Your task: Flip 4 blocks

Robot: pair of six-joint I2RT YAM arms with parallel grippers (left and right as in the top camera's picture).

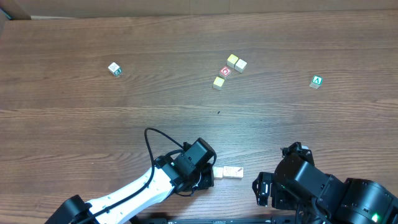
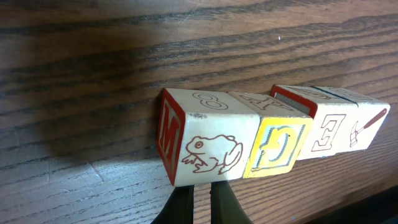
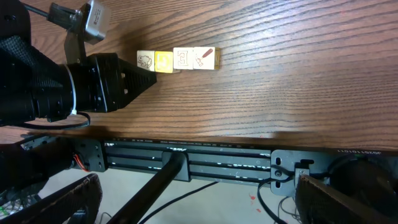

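Four likely light, hard blocks (image 2: 277, 146) lie in a touching row near the desk's (image 1: 93, 118) front edge, best pinched across opposite flat faces; left tool (image 2: 202, 199) closed, empty, just beside them, right tool (image 1: 268, 186) wide open, empty

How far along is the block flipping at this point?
Done: the four blocks sit in a touching row near the table's front edge; how many are already flipped cannot be told. In hand: the shut left gripper points at the frog block at the row's end, gripping nothing. Left: likely further flips; the open right gripper sits apart.
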